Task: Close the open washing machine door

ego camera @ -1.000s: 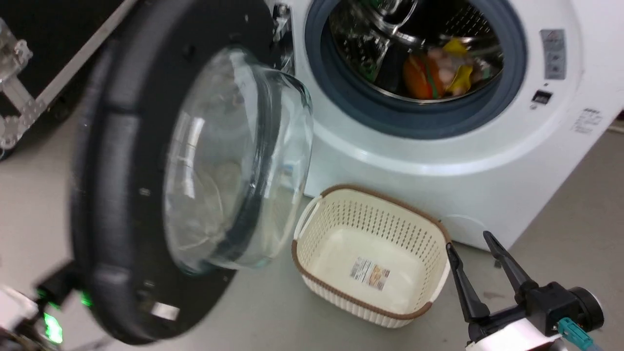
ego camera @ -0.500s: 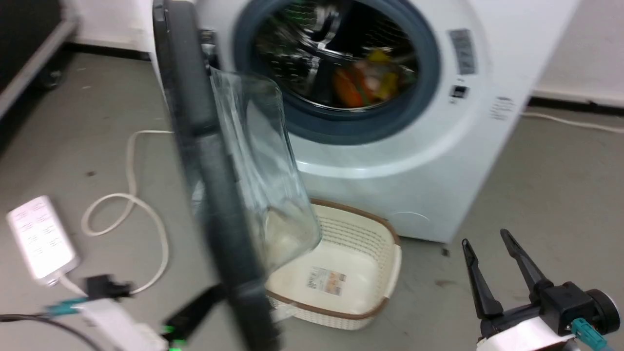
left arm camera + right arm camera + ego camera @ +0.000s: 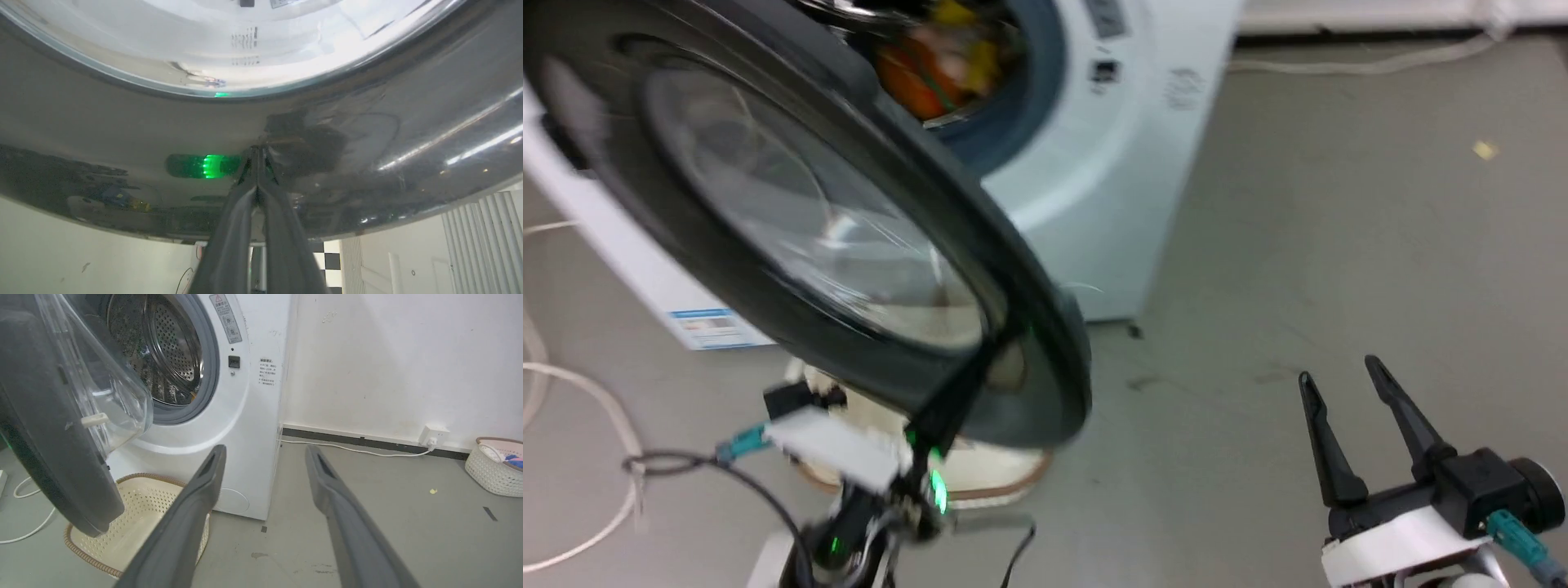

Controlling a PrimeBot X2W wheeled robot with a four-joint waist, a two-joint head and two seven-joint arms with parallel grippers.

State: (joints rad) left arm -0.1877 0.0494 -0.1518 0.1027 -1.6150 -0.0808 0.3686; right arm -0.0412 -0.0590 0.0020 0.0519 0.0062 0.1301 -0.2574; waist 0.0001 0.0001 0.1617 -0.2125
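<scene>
Your left hand (image 3: 257, 153), fingers pinched together on nothing, pressed the glossy rim of the door (image 3: 809, 220); it could skid off that slick curve. Your right hand (image 3: 1339, 369) hung spread, empty.

Laundry corner in bare utility or test room (nothing homely). White front-loading washing machine (image 3: 253, 416) stood against plain white wall (image 3: 388, 355) on grey floor (image 3: 441, 531). Cream plastic basket (image 3: 139, 494) sat before it, second basket (image 3: 486, 477) near wall socket (image 3: 433, 435).
</scene>
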